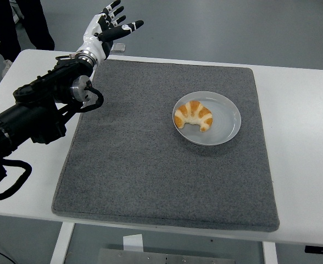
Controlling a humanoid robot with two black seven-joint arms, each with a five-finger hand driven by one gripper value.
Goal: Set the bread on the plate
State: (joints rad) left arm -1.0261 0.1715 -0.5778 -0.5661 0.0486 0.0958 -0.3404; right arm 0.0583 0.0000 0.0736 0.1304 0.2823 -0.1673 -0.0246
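A golden croissant-shaped bread (193, 115) lies on the left half of a pale round plate (226, 119), which sits on the grey mat (150, 165) toward its right rear. My left hand (109, 26) is raised above the mat's far left corner, well away from the plate, with its mostly black fingers (116, 12) spread and nothing in them. The black left arm (40, 107) runs back to the picture's left edge. No right arm shows.
The mat covers most of the white table (304, 143). A person's dark legs (27, 22) stand at the top left, behind the table. A small grey object (117, 47) lies on the floor past the far edge.
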